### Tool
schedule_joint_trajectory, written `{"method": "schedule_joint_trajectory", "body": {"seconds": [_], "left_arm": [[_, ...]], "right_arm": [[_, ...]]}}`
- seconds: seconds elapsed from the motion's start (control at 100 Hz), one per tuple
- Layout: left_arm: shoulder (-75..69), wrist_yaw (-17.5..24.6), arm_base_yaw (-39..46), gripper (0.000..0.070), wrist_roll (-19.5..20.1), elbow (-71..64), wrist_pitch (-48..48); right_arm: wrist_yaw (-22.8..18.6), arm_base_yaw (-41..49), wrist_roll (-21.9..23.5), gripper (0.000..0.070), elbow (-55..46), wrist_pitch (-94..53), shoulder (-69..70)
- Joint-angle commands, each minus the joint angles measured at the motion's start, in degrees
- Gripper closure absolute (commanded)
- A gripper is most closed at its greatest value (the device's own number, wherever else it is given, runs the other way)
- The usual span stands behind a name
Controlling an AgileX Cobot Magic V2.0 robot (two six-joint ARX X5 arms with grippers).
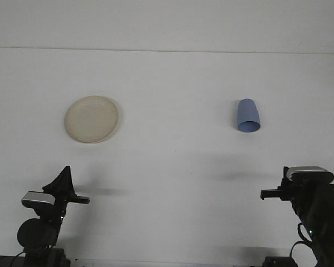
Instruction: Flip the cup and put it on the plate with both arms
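A blue cup (248, 115) lies on its side on the white table right of centre, its wider end nearer me and its opening showing. A cream round plate (92, 119) lies flat at the left, level with the cup. My left gripper (65, 171) sits low at the front left, well short of the plate, its fingers drawn together into a point and holding nothing. My right gripper (298, 189) is at the front right, short of the cup and a little to its right; the wrist body and camera block hide its tip.
The table's far edge meets a pale wall (167, 22) along the top. Bare white tabletop (172, 167) lies between the plate, the cup and both arms.
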Motion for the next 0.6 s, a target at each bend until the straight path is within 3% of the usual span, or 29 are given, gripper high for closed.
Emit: {"method": "schedule_joint_trajectory", "body": {"seconds": [0.0,0.41,0.49,0.59], "left_arm": [[-0.1,0.1,0.0,0.0689,-0.1,-1.0,0.6],[-0.1,0.1,0.0,0.0689,-0.1,-1.0,0.6],[-0.1,0.1,0.0,0.0689,-0.1,-1.0,0.6],[-0.1,0.1,0.0,0.0689,-0.1,-1.0,0.6]], "right_arm": [[-0.1,0.0,-0.8,0.07,0.7,0.3,0.7],[-0.1,0.0,-0.8,0.0693,0.7,1.7,0.8],[-0.1,0.0,-0.8,0.0604,0.7,1.7,0.8],[-0.1,0.0,-0.8,0.0387,0.7,1.7,0.8]]}}
